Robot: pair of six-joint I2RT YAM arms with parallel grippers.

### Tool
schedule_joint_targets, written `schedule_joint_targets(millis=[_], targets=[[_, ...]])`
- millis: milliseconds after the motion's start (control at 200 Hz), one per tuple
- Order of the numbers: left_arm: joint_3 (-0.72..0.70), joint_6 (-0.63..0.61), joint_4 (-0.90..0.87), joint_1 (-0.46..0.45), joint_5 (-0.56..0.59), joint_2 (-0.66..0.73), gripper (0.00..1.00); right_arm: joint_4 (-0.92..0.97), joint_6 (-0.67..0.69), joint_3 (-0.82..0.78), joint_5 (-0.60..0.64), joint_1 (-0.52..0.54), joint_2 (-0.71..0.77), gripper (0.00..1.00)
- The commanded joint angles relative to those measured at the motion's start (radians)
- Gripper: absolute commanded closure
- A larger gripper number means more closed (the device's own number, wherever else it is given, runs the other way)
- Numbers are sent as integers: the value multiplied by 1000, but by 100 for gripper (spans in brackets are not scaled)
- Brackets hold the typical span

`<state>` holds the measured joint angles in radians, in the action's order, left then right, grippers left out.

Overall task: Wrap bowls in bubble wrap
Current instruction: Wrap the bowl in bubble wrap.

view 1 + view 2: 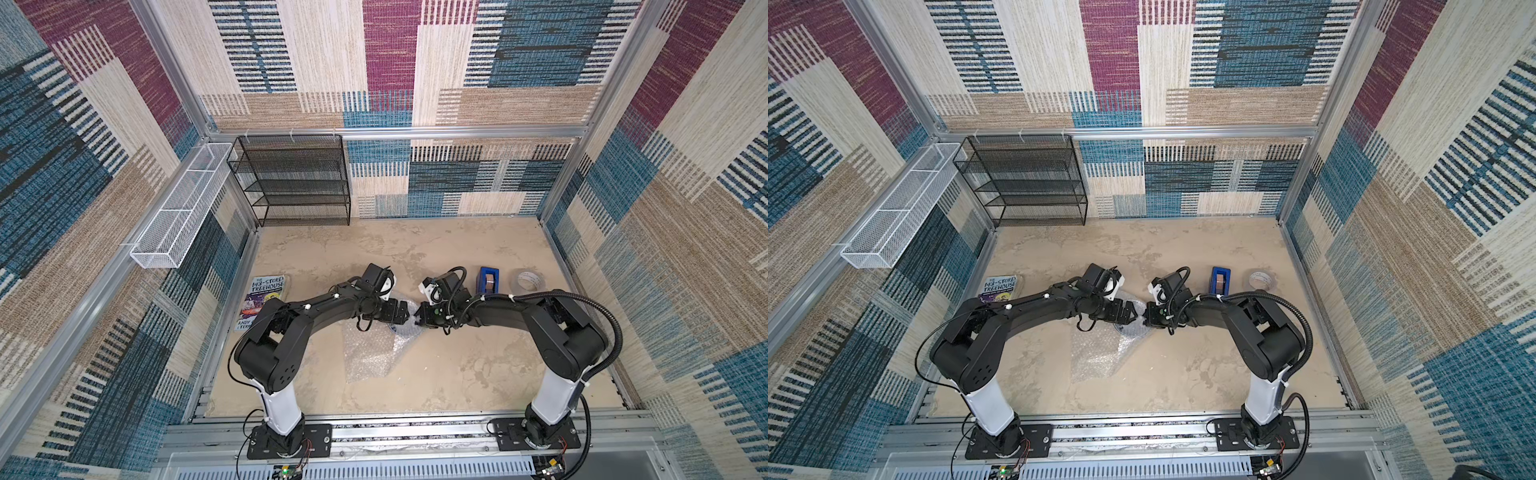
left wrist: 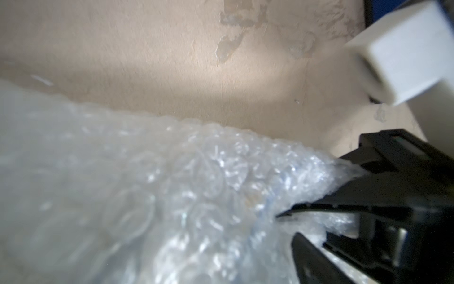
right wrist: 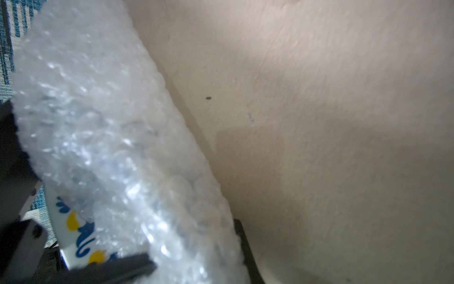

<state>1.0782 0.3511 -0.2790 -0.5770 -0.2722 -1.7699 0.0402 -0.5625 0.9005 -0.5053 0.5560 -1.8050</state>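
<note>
Near the middle of the worktop (image 1: 457, 249), in both top views, the two grippers meet nose to nose over the bowl (image 1: 405, 331). It shows as a dark round patch under the far end of the bubble wrap (image 1: 370, 353), and the sheet's long axis runs from there toward the near edge, lying loose and flat. The left gripper (image 1: 401, 312) sits just on the bowl's left side, its jaws looking spread with nothing between them. The right gripper (image 1: 419, 318) reaches in from the right side and touches the wrap. From the left wrist, the wrap (image 2: 172, 196) rises in a crinkled hump and its tip sits pinched in the black jaws of the right gripper (image 2: 326, 191); one of the left gripper's own fingers shows at the bottom edge. From the right wrist, a fold of wrap (image 3: 110, 135) stands over the bowl (image 3: 71, 228), whose blue and yellow pattern peeks out uncovered beside it, and one of the fingers (image 3: 127, 268) presses against the fold. By the look of it, the right gripper has the sheet and the bare part of the bowl lies toward the left gripper, so the fold would need to travel that way.
</note>
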Motion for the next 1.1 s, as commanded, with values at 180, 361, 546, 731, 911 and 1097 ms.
schedule_joint_targets(millis=[180,361,546,731,911,1097], targets=[[-35,-8,-29,49,156,128,1,70,22,53,20,1,-1,100],[-111,52,-7,214,127,242,1,106,50,71,17,1,0,100],[-202,106,83,356,30,240,1,135,73,87,13,-1,-20,100],[-167,131,150,365,-64,136,1,182,93,122,19,-2,-46,100],[-122,133,146,365,-125,43,0,225,86,152,26,-4,-76,100],[-145,128,167,363,-157,22,1,228,81,153,25,-5,-79,100]])
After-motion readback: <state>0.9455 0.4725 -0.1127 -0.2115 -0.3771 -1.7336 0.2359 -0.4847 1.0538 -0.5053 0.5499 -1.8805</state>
